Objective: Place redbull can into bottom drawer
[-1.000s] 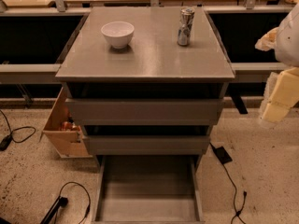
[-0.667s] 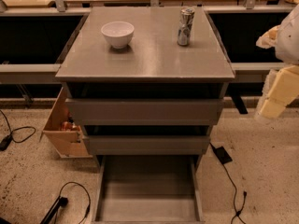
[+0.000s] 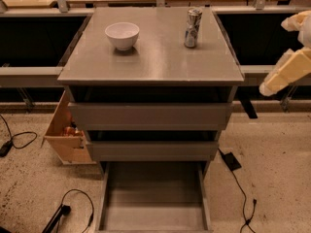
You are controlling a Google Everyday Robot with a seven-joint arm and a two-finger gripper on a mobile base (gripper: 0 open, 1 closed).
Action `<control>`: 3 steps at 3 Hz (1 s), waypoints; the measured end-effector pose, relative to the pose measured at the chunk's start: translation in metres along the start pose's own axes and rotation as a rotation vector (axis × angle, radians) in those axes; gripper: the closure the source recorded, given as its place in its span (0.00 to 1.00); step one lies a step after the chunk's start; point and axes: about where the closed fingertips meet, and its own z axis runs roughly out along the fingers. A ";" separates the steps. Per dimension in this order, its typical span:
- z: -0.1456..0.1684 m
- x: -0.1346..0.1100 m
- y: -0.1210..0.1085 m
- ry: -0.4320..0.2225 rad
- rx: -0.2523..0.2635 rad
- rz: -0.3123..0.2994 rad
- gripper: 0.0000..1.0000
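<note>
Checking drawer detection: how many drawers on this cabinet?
3: top drawer and middle drawer stacked under the tabletop, slightly out; bottom drawer lowest, pulled wide open. The hand is off to the right, apart from the can on top.

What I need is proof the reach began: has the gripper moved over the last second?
Yes. The gripper, right of the cabinet top, has shifted at about the same height, nearer that top's front right corner.
</note>
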 end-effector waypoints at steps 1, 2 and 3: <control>0.009 0.000 -0.054 -0.170 0.093 0.086 0.00; 0.023 -0.004 -0.098 -0.330 0.158 0.145 0.00; 0.023 -0.004 -0.098 -0.331 0.158 0.145 0.00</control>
